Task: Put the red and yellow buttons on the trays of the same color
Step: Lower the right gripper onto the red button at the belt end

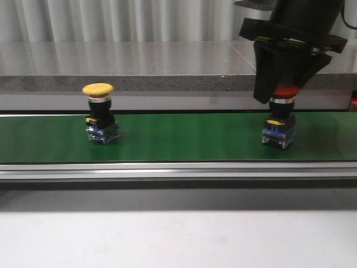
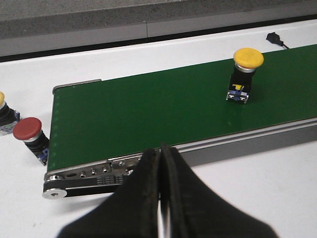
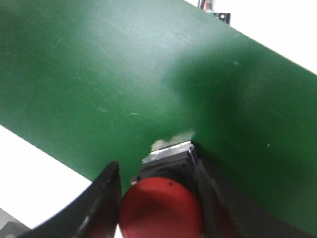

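The right gripper (image 1: 281,92) covers only the top of the red button (image 1: 280,120) in the front view: much of its red cap shows between the black fingers, with the body and base clear below. The right wrist view shows the cap (image 3: 161,207) sitting between the two fingers, one at each side, close against it; whether they actually press on it cannot be told. The arm above the gripper is cut off by the frame. No trays show in any view.

The belt (image 1: 178,137) carries two buttons. The red one stands upright near the belt's right end, under the right gripper. The yellow button (image 1: 100,120) stands upright on the belt well to the left of it, free of any gripper.

The left gripper (image 2: 159,198) appears only in its wrist view, its fingers pressed together with nothing between them, hanging off the belt's near edge by the roller end. In that view a second red button (image 2: 30,139) lies on the white table (image 2: 257,198) beside the belt's end, and next to it another button (image 2: 5,116) is cut off by the frame, showing just a bit of yellow cap and black body. A small black object (image 2: 275,38) past the belt is too small to identify.
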### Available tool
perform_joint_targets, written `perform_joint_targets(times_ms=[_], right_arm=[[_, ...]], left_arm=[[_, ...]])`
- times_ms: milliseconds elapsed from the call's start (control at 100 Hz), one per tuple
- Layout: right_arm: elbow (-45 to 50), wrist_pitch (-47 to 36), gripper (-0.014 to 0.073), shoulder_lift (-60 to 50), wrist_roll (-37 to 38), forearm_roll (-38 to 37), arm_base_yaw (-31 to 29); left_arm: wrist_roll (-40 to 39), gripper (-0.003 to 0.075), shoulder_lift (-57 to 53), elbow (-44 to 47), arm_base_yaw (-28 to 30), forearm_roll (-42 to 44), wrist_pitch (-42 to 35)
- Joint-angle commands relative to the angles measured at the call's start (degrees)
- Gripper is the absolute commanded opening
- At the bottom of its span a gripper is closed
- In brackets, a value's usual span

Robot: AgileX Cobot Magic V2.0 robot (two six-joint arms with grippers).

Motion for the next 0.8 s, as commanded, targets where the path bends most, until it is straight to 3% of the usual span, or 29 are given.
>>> perform_joint_targets(times_ms=[0,340,790], right_arm=[[-1.78,-1.9,0.0111,-3.49,-0.84,0.79,-0.21],[-1.78,-3.57,0.0111,-10.83,0.0,0.68,-6.2],[-1.78,-5.54,0.0111,-13.98,0.5,0.68,-29.36]], left_arm=[[-0.58,-0.002,0.37,-1.45,-0.42,-0.43,-3.79],[-0.58,-0.002,0.37,-1.45,-0.42,-0.43,-3.79],[-0.58,-0.002,0.37,-1.45,-0.42,-0.43,-3.79]])
